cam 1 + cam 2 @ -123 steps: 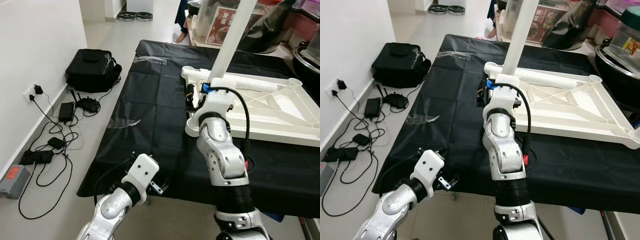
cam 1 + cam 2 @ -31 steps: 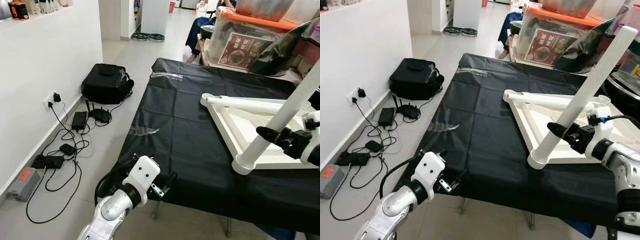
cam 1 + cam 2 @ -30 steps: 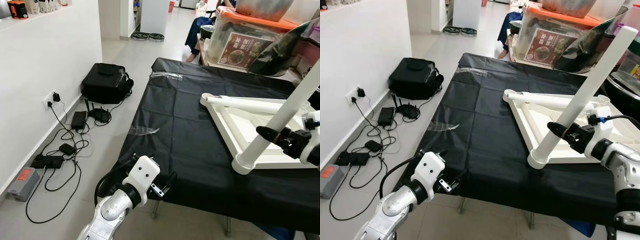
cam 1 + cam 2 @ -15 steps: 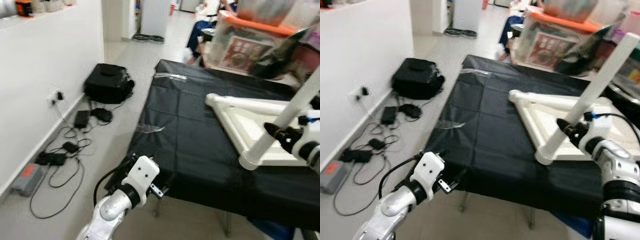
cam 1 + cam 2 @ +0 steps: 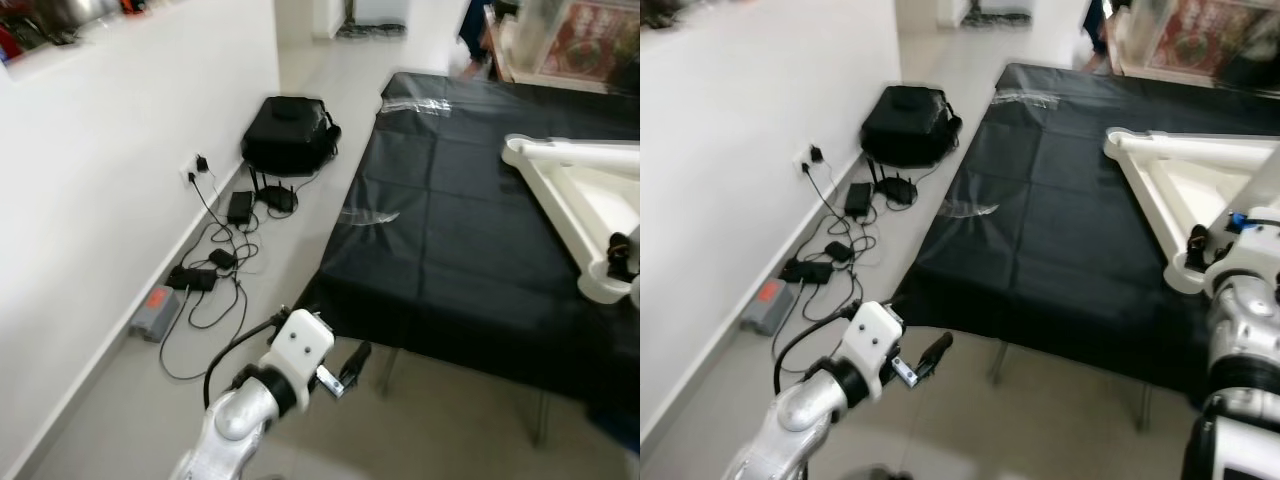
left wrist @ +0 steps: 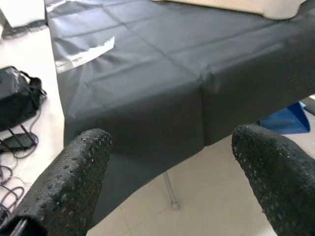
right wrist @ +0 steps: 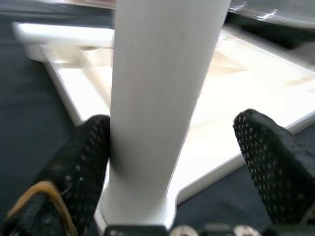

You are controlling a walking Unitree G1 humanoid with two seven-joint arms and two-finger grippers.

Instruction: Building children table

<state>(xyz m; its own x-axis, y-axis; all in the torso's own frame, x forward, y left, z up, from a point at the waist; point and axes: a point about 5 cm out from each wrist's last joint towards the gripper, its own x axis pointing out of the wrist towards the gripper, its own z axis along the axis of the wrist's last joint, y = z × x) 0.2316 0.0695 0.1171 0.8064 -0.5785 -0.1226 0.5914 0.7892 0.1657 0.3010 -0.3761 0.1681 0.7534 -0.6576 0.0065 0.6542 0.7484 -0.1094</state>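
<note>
At the far left, a black bag [image 5: 290, 133] is seen on the floor against the white wall, with chargers and cables [image 5: 215, 268] strewn nearer along the skirting. The left gripper [image 6: 174, 184] is held about level with the bench top, just off the near left corner of the bench [image 5: 455, 240], which is covered by a black cloth; its fingers [image 6: 74, 179] are spread wide apart with nothing between them. On the right part of the bench the white table frame [image 5: 1180, 190] is laid flat, its long rail running from left to right along the far side. At its near corner a white table leg [image 7: 160, 98] is stood upright, its long axis vertical. The right gripper [image 7: 172, 162] is placed around this leg, one finger touching it, the other apart.
</note>
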